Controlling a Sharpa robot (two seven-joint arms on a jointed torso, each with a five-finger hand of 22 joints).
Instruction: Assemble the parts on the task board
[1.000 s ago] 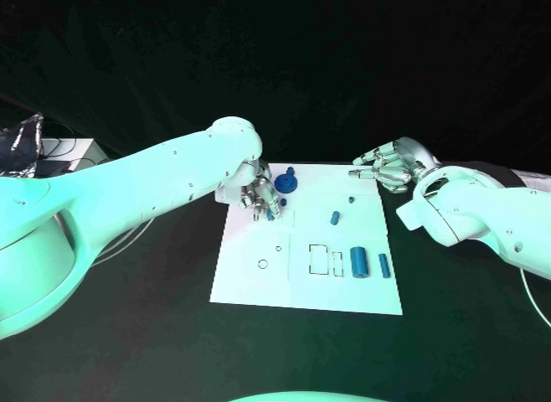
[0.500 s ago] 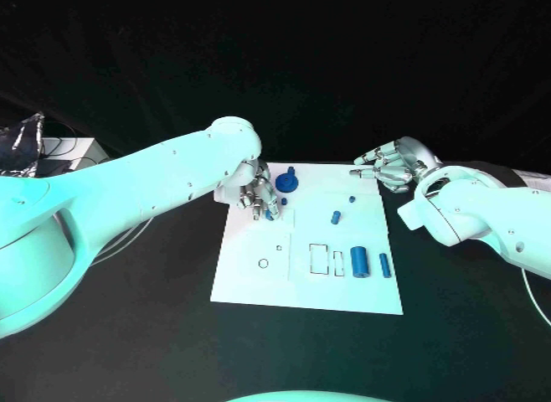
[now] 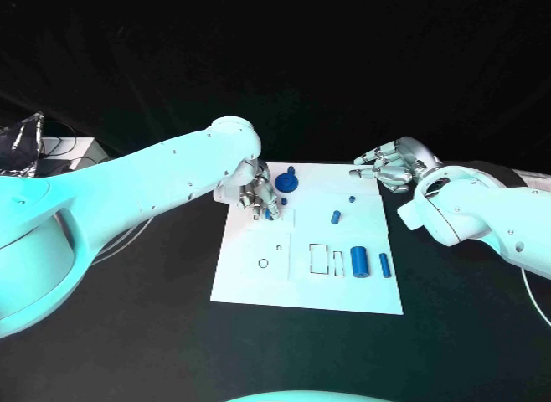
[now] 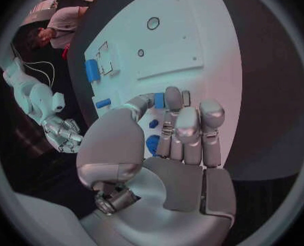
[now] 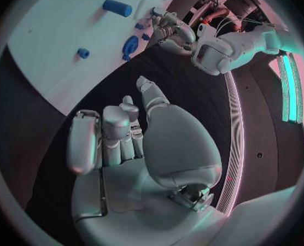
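- white rectangular task board [image 3: 306, 289] lies in the middle of the black table [image 3: 131, 352]; several small blue parts on it.
- left silver many-fingered hand [image 3: 256, 194] is over the board's far left corner, fingers pointing down; a small blue peg [image 3: 270, 214] sits at its fingertips; in the left wrist view the hand [image 4: 176, 134] has thumb and a finger closed round a small blue piece [image 4: 159, 100], so it reads as pinching the peg; the other fingers are bent, side by side.
- round blue knob-like part [image 3: 286, 181] stands on the board just beside that hand, on its far side.
- right silver hand [image 3: 390, 166] hangs past the board's far right corner, off the board; in the right wrist view [image 5: 124, 131] its fingers are curled in with nothing in them; idle.
- other parts loose on the board: small blue stud [image 3: 352, 200], short blue pin [image 3: 335, 217], thick blue cylinder [image 3: 360, 262], thin blue bar [image 3: 384, 265] beside it; all well apart from both hands.
- outlined rectangular slots [image 3: 324, 260] and small round holes [image 3: 264, 264] on the near half look unfilled.
- judged step: early; left hand handling the first peg, picking or seating cannot be told; most parts not yet assembled.
- next move likely calls for carrying the peg to a matching hole, keeping it upright, lowering straight; risk of slipping from a fingertip pinch.
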